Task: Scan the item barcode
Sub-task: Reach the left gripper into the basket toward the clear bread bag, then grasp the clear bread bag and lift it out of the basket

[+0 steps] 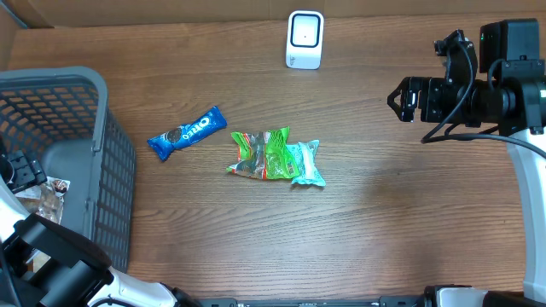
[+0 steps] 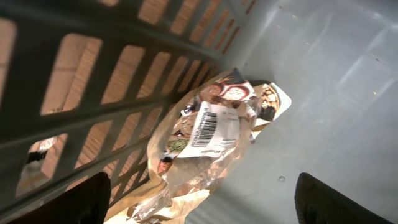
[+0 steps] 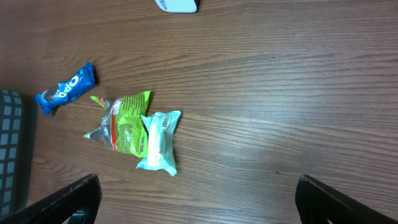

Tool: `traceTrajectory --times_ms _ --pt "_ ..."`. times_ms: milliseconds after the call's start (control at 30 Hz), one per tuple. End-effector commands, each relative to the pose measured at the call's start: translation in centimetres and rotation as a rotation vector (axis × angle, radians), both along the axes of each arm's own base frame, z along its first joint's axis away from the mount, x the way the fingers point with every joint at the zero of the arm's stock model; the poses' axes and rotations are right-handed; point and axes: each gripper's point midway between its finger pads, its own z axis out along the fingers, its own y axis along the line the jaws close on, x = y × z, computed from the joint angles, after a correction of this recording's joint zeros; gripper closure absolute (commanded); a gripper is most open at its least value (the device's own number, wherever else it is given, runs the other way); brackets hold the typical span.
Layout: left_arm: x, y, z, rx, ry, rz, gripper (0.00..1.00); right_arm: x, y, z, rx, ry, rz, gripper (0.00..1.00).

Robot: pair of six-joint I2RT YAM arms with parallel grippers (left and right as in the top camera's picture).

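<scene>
1. L gripper [image 2: 199,200] is down inside the basket [image 1: 94,94], jaws wide, nothing held. Clear snack pkt [image 2: 208,134] lies on the basket floor between its fingers, barcode label up.
2. R gripper [image 3: 198,200] is wide open and empty, over the table's right side.
3. Oreo bar [image 1: 188,133], green pkt [image 1: 260,153] and mint pkt [image 1: 307,164] sit untouched below the scanner [image 1: 304,39]. You prob. have those left to scan.

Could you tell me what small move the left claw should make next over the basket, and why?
Probably lower the left claw straight down onto the clear packet. Its jaws stand open and empty. The packet lies roughly centred between them, by the slatted wall of the basket, and its barcode label faces up, so a grasp there looks feasible.
</scene>
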Motion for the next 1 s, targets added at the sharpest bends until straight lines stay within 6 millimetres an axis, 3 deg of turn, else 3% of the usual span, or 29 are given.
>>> traceTrajectory --times_ms 0,433,567,700,900,967 --pt "0.4 -0.4 -1.7 -0.049 0.021 -0.052 0.15 0.2 0.1 0.6 -0.005 -0.023 0.008 0.00" --pt "0.4 -0.1 -4.1 -0.085 0.068 -0.067 0.16 0.2 0.1 0.5 -0.004 -0.021 0.007 0.00" --pt "0.3 -0.3 -5.4 -0.119 0.091 -0.063 0.24 0.2 0.1 0.5 -0.004 -0.021 0.007 0.00" --pt "0.1 -0.6 -6.4 -0.146 0.109 -0.047 0.36 0.2 0.1 0.5 -0.004 -0.019 0.007 0.00" --pt "0.1 -0.6 -6.4 -0.147 0.100 -0.018 0.96 0.1 0.1 0.5 -0.004 -0.019 0.007 0.00" --pt "0.2 -0.6 -6.4 -0.146 0.089 0.015 0.96 0.1 0.1 0.5 -0.004 -0.019 0.007 0.00"
